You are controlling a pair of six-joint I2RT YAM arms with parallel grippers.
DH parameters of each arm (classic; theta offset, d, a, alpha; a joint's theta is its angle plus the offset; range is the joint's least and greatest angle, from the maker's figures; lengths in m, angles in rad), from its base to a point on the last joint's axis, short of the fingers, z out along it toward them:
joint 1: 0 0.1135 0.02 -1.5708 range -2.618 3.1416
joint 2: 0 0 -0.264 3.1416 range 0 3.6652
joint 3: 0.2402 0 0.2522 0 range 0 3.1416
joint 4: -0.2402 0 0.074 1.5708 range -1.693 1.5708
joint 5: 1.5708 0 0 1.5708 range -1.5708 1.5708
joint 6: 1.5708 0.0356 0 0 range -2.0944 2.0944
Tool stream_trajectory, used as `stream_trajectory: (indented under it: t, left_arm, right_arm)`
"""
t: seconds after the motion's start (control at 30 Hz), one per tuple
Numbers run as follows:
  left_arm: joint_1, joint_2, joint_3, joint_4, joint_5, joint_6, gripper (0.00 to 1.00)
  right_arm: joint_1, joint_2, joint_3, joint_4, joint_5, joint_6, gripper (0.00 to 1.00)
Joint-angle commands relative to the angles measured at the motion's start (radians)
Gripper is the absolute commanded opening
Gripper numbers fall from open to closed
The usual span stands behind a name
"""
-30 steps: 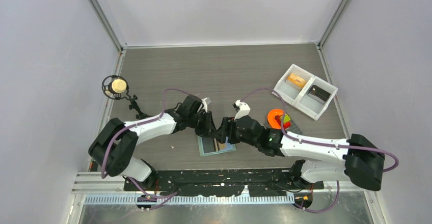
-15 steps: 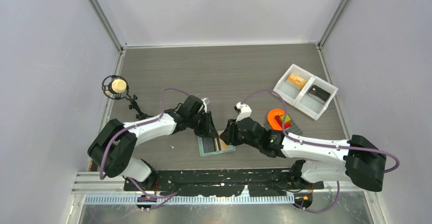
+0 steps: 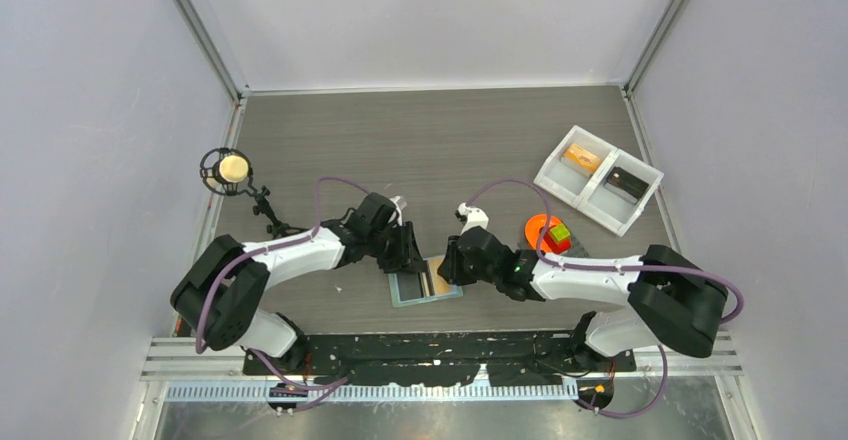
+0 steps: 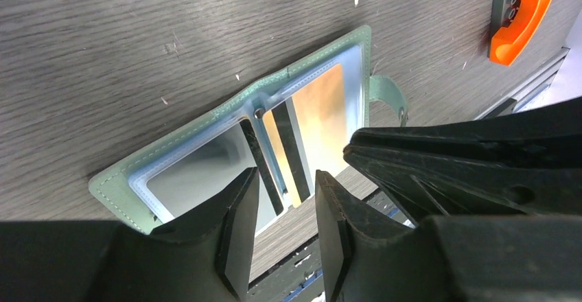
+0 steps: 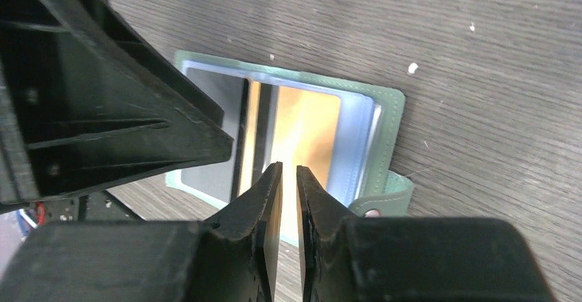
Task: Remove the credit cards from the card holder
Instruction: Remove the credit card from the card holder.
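Left wrist: empty left jaws part-open, right jaws almost shut, grip unclear, over card holder's point(image 4: 199, 161) fold.

Bench point(image 3: 420, 130): dark grey-brown wood grain with white specks.
Small flat bifold card holder point(image 4: 237, 110): sage-green cover with pale stitching and pale blue pocket faces. In the left wrist view, the pocket toward frame right shows a gold-orange card point(image 4: 322, 106) and the one toward frame left a silver-grey card point(image 4: 199, 171), with black stripes at the fold.
White two-compartment plastic tray point(image 3: 620, 150), upper right: tan item in one bay, black in the other.
Orange rounded piece point(image 4: 521, 14) on a grey studded plate point(image 4: 503, 0).
Left gripper point(image 4: 286, 178) and right gripper point(image 5: 288, 170): matte black jaws.
Arms point(image 3: 300, 250): white with black joints and purple cables point(image 3: 335, 182).
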Motion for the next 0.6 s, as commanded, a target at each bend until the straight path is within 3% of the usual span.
stream_trajectory:
  t: [0.0, 0.57]
  left_arm:
    - [-0.001, 0.015, -0.016, 0.091, 0.007, 0.009, 0.39]
    - [-0.001, 0.052, -0.103, 0.295, 0.037, -0.046, 0.37]
  right_arm:
    - [-0.015, 0.031, -0.023, 0.062, -0.005, 0.009, 0.2]
    - [-0.06, 0.077, -0.121, 0.171, -0.053, 0.07, 0.18]
